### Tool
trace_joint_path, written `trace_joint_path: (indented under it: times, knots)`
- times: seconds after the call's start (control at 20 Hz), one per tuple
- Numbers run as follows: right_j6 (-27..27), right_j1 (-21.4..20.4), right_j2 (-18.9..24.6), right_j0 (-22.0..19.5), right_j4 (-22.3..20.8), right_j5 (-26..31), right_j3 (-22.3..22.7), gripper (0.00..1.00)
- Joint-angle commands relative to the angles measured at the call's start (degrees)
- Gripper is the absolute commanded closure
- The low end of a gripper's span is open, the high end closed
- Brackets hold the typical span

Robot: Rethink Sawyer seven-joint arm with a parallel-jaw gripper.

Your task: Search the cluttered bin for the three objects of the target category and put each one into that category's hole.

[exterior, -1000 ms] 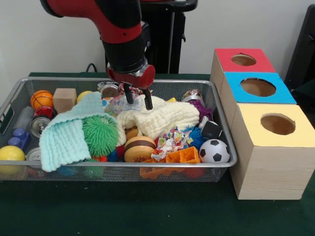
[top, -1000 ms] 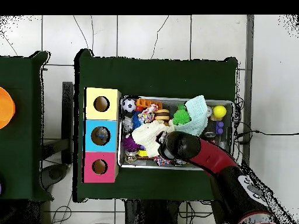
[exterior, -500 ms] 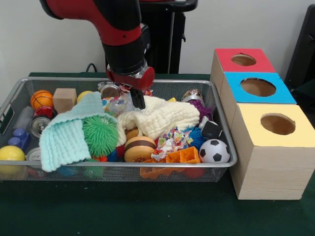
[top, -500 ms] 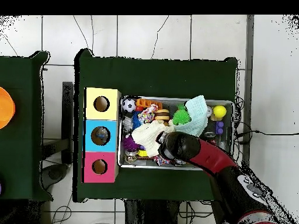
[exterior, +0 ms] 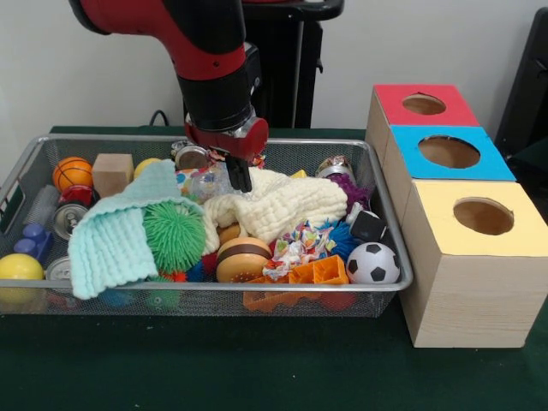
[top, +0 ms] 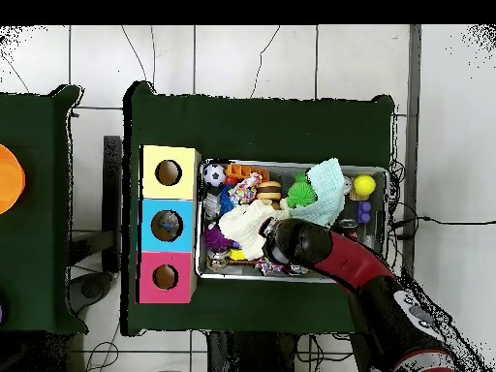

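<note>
We see the pincer point(exterior: 241, 175) drawn closed, its tips down against the cream cloth point(exterior: 282, 204) at the back middle of the wire bin point(exterior: 390, 248), packed to its rims. The red point(exterior: 424, 104), blue point(exterior: 449, 151) and yellow holes point(exterior: 483, 216) stand just beside it.

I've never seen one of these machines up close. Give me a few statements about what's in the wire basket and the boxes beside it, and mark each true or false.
1. The soccer ball lies at the end of the basket nearest the boxes. True.
2. The box with the red top has a square hole. False: its hole is round.
3. The gripper hangs over the cream cloth. True.
4. The green spiky ball sits on the yellow box. False: it is in the basket, against the mint cloth.
5. The middle box is blue-topped. True.
</note>
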Motion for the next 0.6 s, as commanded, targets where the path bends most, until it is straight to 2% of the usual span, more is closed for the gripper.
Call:
trace_joint_path:
  times: [0.05,0.6]
  knots:
    - [2.58,4.42,3.65,-1.13,-1.75,-3.35,-1.11,1.00]
    - [2.47,2.10,3.24,-0.97,-0.89,0.88,-0.60,1.00]
